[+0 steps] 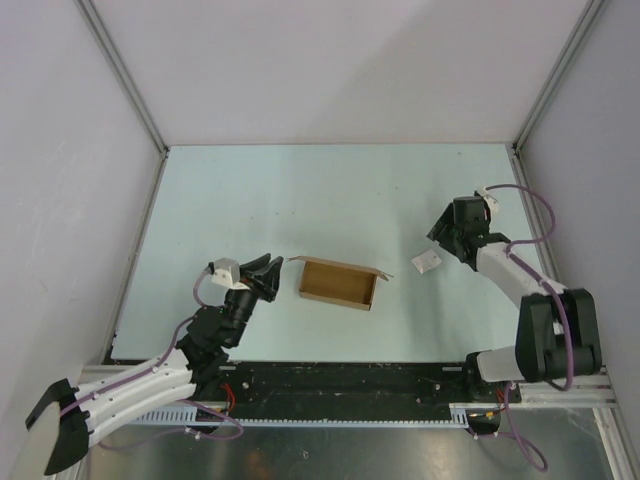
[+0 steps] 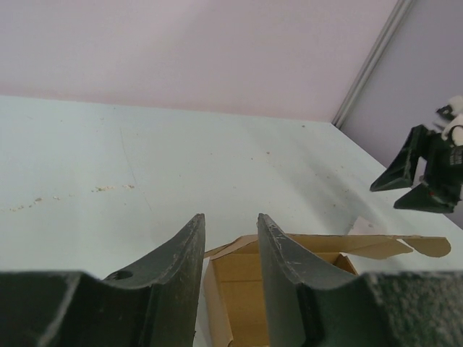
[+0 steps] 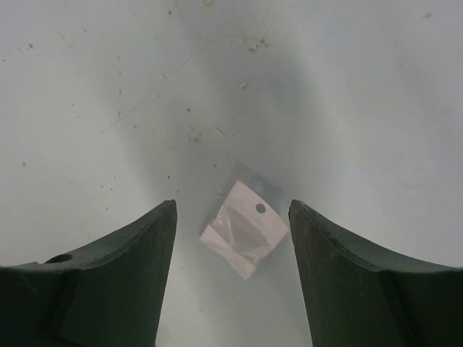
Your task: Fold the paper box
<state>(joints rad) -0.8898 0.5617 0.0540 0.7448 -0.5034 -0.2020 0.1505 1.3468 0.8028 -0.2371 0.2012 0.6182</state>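
Observation:
The paper box (image 1: 340,284) is a tan cardboard box lying open-topped at the table's middle, with flaps sticking out at its far corners. My left gripper (image 1: 268,270) sits just left of it, apart from its left end. In the left wrist view the left gripper (image 2: 230,217) is open and nothing is between its fingers; the paper box (image 2: 242,289) shows beyond them. My right gripper (image 1: 443,243) hovers to the right of the box. In the right wrist view the right gripper (image 3: 231,206) is open wide and holds nothing.
A small clear plastic bag (image 3: 244,228) with a punched hole lies flat on the table below the right gripper, right of the box (image 1: 427,261). White walls with metal posts (image 1: 125,75) enclose the table. Small crumbs (image 2: 108,189) dot the surface.

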